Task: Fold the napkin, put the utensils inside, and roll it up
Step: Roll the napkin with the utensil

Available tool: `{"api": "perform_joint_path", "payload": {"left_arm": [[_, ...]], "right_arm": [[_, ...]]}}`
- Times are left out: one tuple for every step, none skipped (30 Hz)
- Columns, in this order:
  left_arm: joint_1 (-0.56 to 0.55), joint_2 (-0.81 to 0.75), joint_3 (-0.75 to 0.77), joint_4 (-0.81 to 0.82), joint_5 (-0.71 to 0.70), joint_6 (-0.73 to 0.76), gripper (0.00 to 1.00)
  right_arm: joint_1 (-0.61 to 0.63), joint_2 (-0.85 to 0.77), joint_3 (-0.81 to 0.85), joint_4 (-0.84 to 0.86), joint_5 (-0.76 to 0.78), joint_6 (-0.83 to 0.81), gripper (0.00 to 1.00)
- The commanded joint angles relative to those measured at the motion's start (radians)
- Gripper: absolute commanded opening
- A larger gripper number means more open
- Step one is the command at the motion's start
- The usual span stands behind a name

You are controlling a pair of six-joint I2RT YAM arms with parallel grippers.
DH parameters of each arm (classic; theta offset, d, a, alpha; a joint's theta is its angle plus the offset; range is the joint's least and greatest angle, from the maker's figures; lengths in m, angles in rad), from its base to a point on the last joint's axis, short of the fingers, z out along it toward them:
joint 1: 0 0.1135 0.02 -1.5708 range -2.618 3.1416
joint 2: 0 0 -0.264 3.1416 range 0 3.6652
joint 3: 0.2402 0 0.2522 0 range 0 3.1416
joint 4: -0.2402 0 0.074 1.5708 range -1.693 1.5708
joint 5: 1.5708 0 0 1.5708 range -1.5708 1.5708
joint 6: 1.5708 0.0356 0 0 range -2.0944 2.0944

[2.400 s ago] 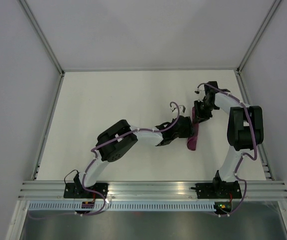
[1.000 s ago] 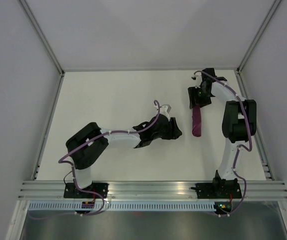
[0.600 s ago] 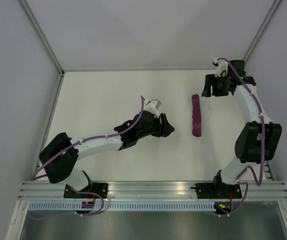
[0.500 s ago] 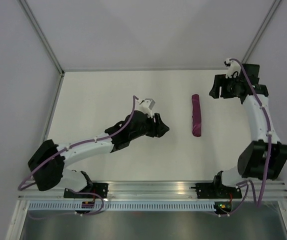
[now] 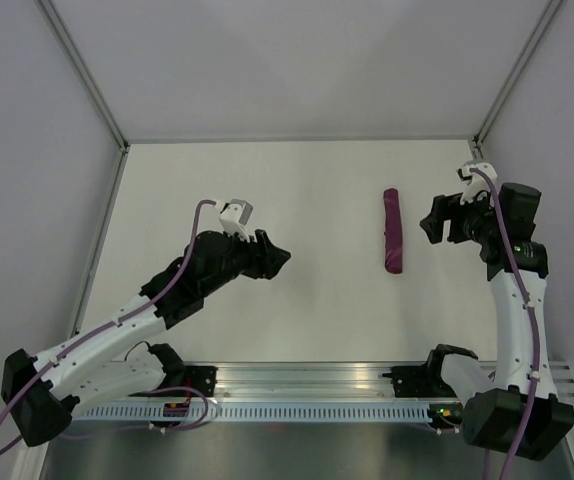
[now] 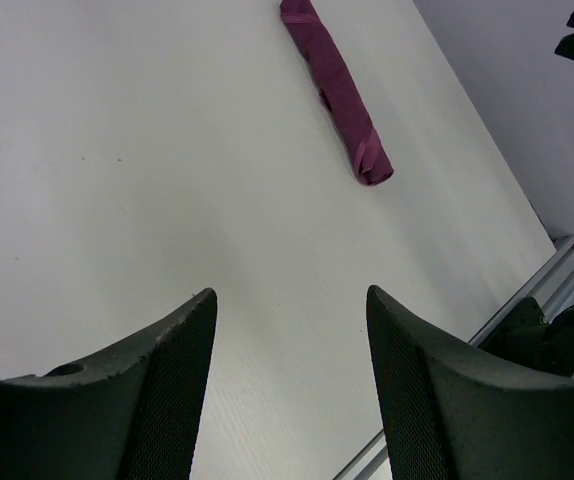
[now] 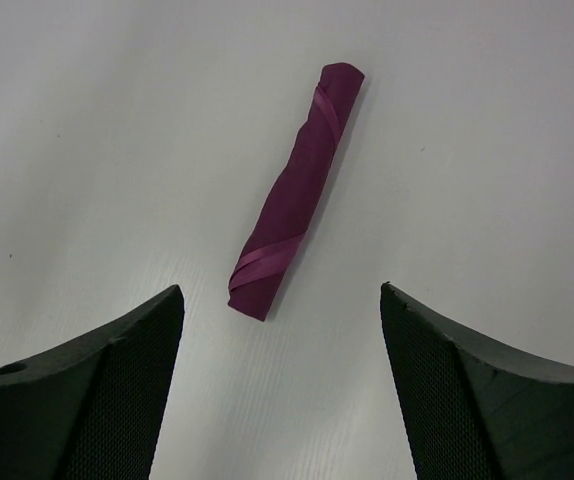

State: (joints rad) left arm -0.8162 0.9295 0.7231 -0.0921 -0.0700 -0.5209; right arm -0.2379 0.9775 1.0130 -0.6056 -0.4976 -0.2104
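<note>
The napkin lies rolled into a tight magenta cylinder on the right half of the white table, with its long axis running away from the arm bases. What is inside the roll is hidden by the wraps. The right wrist view shows only spiral fold lines and a closed near end. In the left wrist view the roll's far end is cut off by the top of the frame.

The left gripper hangs over bare table well to the left of the roll. Its jaws stand apart, with nothing between them but white surface. The right gripper sits near the roll's right side without touching it. Its jaws are also spread wide and hold nothing.

The roll touches nothing else, and there is open table on all sides of it. The widest stretch lies between it and the left gripper. The aluminium rail marks the near edge, and pale walls close the other three sides.
</note>
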Motion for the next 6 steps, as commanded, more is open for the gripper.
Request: {"api": "perform_joint_path", "payload": {"left_arm": [[0.008, -0.024, -0.004, -0.066, -0.017, 0.067, 0.66], [0.009, -0.029, -0.005, -0.067, -0.017, 0.065, 0.66], [0.009, -0.034, -0.007, -0.069, -0.016, 0.061, 0.66], [0.009, -0.035, -0.008, -0.069, -0.014, 0.059, 0.66], [0.008, -0.038, -0.011, -0.069, -0.013, 0.056, 0.66], [0.009, -0.040, -0.014, -0.069, -0.013, 0.055, 0.66]], "right_arm": [[-0.001, 0.007, -0.005, 0.015, -0.061, -0.035, 0.84], [-0.001, 0.007, -0.008, 0.012, -0.068, -0.038, 0.84], [-0.003, 0.001, -0.011, 0.018, -0.074, -0.040, 0.84], [-0.001, -0.002, -0.016, 0.021, -0.076, -0.037, 0.84], [-0.001, -0.003, -0.020, 0.027, -0.076, -0.032, 0.85], [-0.001, -0.006, -0.022, 0.029, -0.076, -0.032, 0.87]]}}
